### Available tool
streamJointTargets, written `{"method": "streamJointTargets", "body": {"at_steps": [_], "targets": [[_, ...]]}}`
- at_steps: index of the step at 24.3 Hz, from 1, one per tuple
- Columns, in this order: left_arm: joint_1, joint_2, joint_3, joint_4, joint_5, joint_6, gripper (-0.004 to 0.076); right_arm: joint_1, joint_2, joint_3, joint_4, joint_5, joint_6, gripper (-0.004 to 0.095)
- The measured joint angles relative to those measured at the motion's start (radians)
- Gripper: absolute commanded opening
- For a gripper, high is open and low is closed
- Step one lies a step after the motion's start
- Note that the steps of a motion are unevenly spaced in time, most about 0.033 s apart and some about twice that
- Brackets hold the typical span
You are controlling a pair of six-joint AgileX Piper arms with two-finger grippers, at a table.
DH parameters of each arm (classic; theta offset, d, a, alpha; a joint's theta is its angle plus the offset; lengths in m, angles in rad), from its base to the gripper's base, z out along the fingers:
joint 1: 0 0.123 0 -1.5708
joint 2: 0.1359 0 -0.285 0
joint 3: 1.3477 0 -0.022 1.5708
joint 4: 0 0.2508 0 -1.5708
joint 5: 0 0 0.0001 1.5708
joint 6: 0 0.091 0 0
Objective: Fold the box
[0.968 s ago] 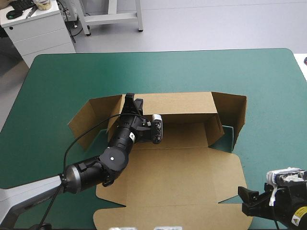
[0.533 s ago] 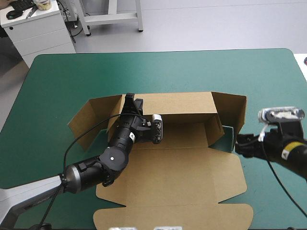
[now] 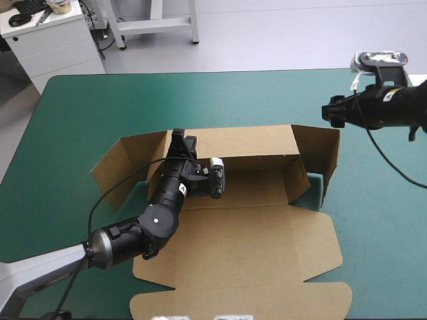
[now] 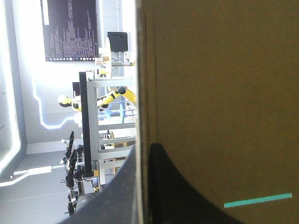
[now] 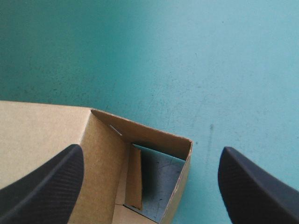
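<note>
Surface: a table top with a teal-green cover, the surface (image 3: 93, 100), fills most of the high view.
Box, position: the brown cardboard box (image 3: 247, 247), a cut sheet with some walls raised, lies at the centre of the frame and reaches down almost to its lower edge.
Back wall: the long back wall (image 3: 240, 141) stands upright across the frame, just above centre.
Side flaps: the left side flap (image 3: 127, 167) angles outward at left of centre. The right side flap (image 3: 321, 157) stands raised at right of centre, with a small wedge of surface showing inside the corner it forms.
Lid panel: the broad lid panel (image 3: 253, 267) lies flat in the lower centre, its notched edge toward the bottom of the frame.
Left gripper: the black fin-fingered left gripper (image 3: 179, 141) sits left of centre, its arm entering from the lower left corner. It pinches the top edge of the back wall near that wall's left end. In the left wrist view the fingers are all but closed, with the edge of the board between them.
Right gripper: the right gripper (image 3: 331, 112) hangs in the upper right of the frame, near the right side flap and apart from it. In the right wrist view its black fingers (image 5: 46, 186) are spread wide. The raised corner of the box lies ahead of the gap, with bare surface beyond.
</note>
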Motion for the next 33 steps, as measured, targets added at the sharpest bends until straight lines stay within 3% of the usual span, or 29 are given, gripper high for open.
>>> {"method": "streamJointTargets", "body": {"at_steps": [2, 3, 8, 12, 27, 33], "targets": [[0.0, 0.0, 0.0, 0.0, -0.001, 0.0, -0.001, -0.095, 0.139, -0.107, 0.14, 0.073, -0.059, 0.0729], [0.0, 0.0, 0.0, 0.0, -0.002, 0.0, -0.001, -0.107, 0.174, -0.127, 0.156, 0.077, -0.065, 0.0728], [0.0, 0.0, 0.0, 0.0, -0.002, 0.0, -0.001, -0.124, 0.375, -0.187, 0.166, 0.079, -0.066, 0.0728], [0.0, 0.0, 0.0, 0.0, -0.003, 0.0, -0.001, -0.124, 0.423, -0.185, 0.16, 0.079, -0.068, 0.0728], [0.0, 0.0, 0.0, 0.0, -0.004, 0.0, -0.001, -0.144, 0.297, 0.04, 0.129, 0.075, -0.167, 0.0728], [0.0, 0.001, 0.0, 0.0, -0.005, 0.0, -0.001, -0.144, 0.22, 0.203, 0.197, 0.054, -0.219, 0.0728]]}}
